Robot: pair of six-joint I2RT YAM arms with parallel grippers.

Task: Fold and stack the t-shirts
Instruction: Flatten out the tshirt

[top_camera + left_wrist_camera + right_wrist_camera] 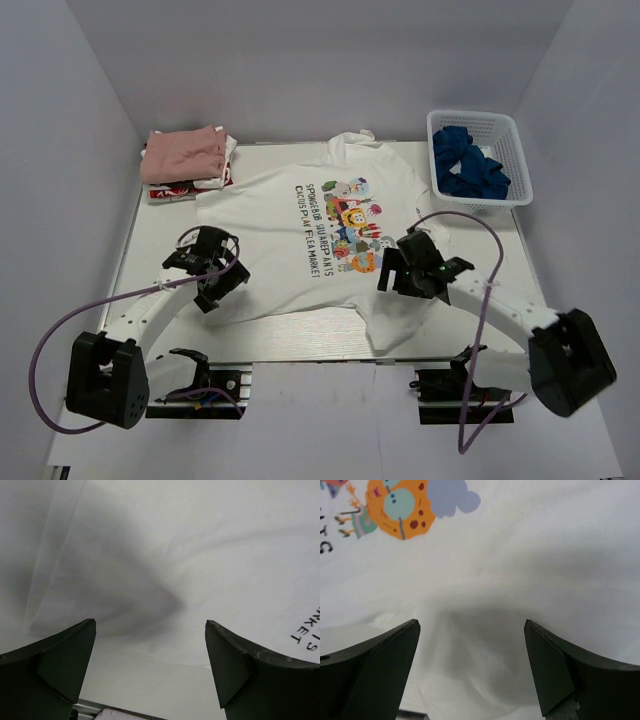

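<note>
Looking at a soft, lightly creased white t-shirt (pixel 270 230) lying spread on the table (pixel 160 235), showing "SPONGEBOB SQUAREPANTS" lettering beside bright cartoon figures. Finding its near cloth under the left gripper (pixel 150 670) and right gripper (pixel 472 670), both gaping wide, gripping nothing. Spotting a folded pink t-shirt (pixel 183 153) topping a white-and-red t-shirt (pixel 170 190) far left, a mesh basket (pixel 510 150) far right

Left tool (pixel 150 625) and right tool (pixel 471 624) both hover, jaws wide apart.
</note>
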